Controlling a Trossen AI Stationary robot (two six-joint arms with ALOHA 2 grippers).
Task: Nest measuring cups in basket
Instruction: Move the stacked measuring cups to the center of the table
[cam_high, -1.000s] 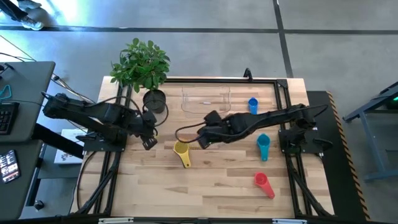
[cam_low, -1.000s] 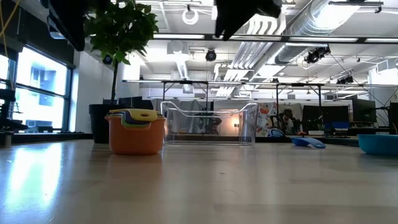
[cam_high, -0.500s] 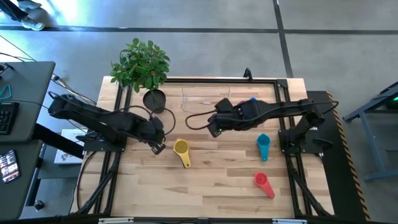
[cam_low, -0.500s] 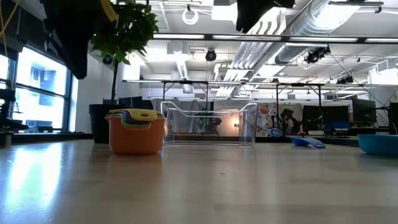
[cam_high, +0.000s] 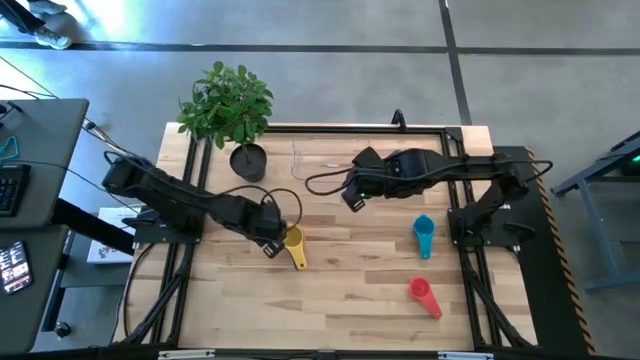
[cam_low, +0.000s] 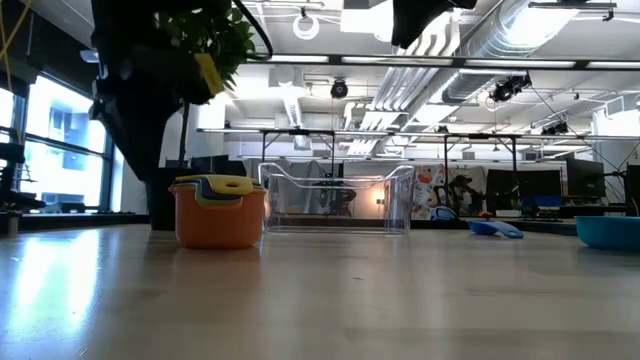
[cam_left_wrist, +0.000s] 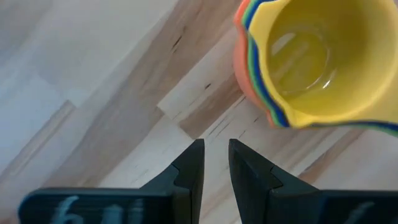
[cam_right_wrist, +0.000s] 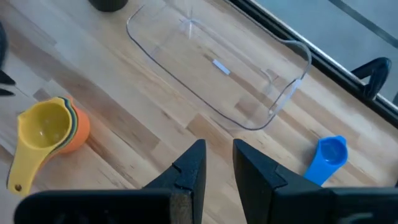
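A nested stack of measuring cups (cam_high: 292, 238), orange outermost and yellow on top, stands on its base on the wooden table; the low view shows the stack (cam_low: 220, 210) upright. My left gripper (cam_high: 268, 247) hangs just left of it, pointing down, fingers a narrow gap apart (cam_left_wrist: 216, 155) over bare wood beside the stack (cam_left_wrist: 305, 62). My right gripper (cam_high: 350, 203) hovers high near the clear basket (cam_high: 325, 158), narrowly open (cam_right_wrist: 219, 155), holding nothing. A blue cup (cam_right_wrist: 326, 158) lies right of the basket (cam_right_wrist: 217, 68). A teal cup (cam_high: 423, 236) and a red cup (cam_high: 425, 297) lie at the right.
A small dark plant pot (cam_high: 248, 160) with a leafy plant (cam_high: 225, 100) stands at the far left, close to the basket. A black frame rail (cam_high: 350, 127) runs along the far edge. Bare wood lies near the front edge (cam_high: 330, 310).
My left gripper has come down and toward the right, ending beside the cup stack. My right gripper has risen and drawn back from the stack toward the far right, over the basket's near side. The stack has stayed put.
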